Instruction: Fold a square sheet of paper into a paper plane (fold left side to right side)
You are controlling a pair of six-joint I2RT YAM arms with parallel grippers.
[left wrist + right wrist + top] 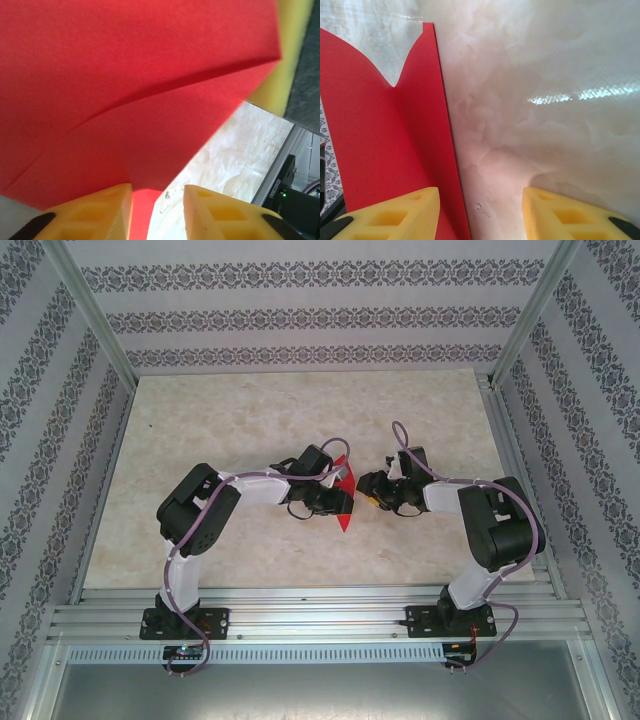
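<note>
The square sheet of paper (345, 512) lies part-folded and red at the middle of the table, between my two grippers. In the left wrist view the paper (125, 75) rises as a curved flap with a soft crease line across it. My left gripper (157, 200) is open, and a strip of red paper and bare table show in its gap. In the top view the left gripper (336, 496) sits over the paper. My right gripper (480, 200) is open over bare table, its left finger (395, 215) above the paper (380, 140). From above, the right gripper (368, 490) is just right of the sheet.
The pale marbled table (250, 420) has free room behind and to both sides of the arms. Aluminium rails (320, 620) run along its near edge, and patterned walls enclose it. A yellow finger of the right gripper (290, 55) shows beyond the paper's corner.
</note>
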